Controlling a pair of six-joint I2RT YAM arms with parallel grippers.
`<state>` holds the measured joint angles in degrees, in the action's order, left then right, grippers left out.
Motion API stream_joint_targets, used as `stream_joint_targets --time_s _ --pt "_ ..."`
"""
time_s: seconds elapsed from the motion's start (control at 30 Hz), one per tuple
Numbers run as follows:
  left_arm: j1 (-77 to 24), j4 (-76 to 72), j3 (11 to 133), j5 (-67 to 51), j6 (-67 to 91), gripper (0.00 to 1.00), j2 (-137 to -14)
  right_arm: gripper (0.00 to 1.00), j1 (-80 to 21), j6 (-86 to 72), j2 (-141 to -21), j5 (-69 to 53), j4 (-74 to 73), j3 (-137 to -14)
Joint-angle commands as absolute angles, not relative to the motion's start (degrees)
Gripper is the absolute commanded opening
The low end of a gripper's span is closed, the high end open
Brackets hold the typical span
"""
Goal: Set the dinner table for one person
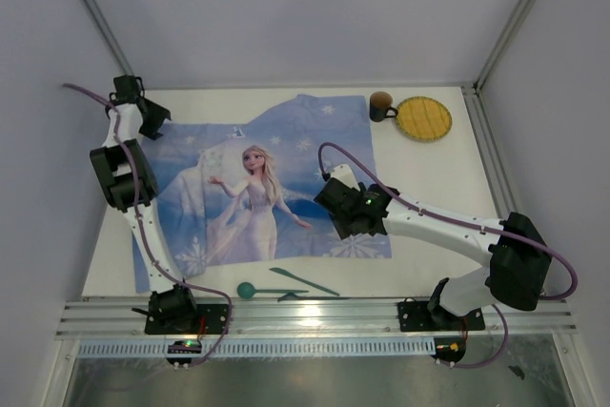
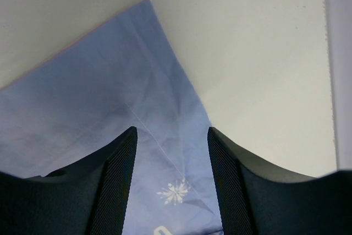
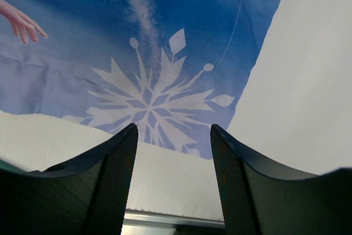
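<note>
Plain pale walls (image 1: pixel 286 7) box the whole setup in, nothing fancy. The dinner table (image 1: pixel 434 178) is a flat matte white top with silver rails (image 1: pixel 315 316) along its near edge and up the right side. Most of the middle is covered by a big blue cloth (image 1: pixel 257 188) printed with a cartoon snow princess. It has a few creases, and its far left corner reaches toward the table's far left corner.

The left gripper (image 2: pixel 171 136) hangs over that far left corner of the cloth, jaws apart with nothing between them. Bare table shows just past the cloth's edge, ahead and to the right of the fingers.

The right gripper (image 3: pixel 174 133) is over the cloth's near right corner, above a big white snowflake print, jaws also spread and empty. White table shows below and to the right of them, and the near rail peeks in at the bottom.

In the table's far right corner there's a round yellow plate (image 1: pixel 423 117) with a brown mug (image 1: pixel 381 105) just beside it on the left. Along the near edge lie a green knife (image 1: pixel 307 281) and a teal spoon (image 1: pixel 246 290), close together.
</note>
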<state>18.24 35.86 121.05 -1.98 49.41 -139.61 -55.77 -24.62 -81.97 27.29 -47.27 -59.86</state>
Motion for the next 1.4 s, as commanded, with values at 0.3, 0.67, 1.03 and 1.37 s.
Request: stream_joint_targets --time_s 0.3,0.67,1.03,1.37 --pt "18.2 35.6 117.7 -6.7 47.3 0.57 -127.6 0.7 -54.1 -20.0 -91.0 24.2 -31.8 -66.0" --pt "18.3 37.5 114.1 -5.9 44.9 0.57 -127.2 0.71 -50.6 -21.0 -101.4 14.5 -27.4 -67.8" --pt "18.2 37.0 113.9 -7.0 45.8 0.57 -129.0 0.71 -50.4 -22.6 -100.6 13.3 -29.3 -65.6" --pt "18.2 36.6 113.8 -8.1 46.1 0.57 -129.5 0.75 -49.6 -22.8 -106.1 9.5 -32.9 -69.2"
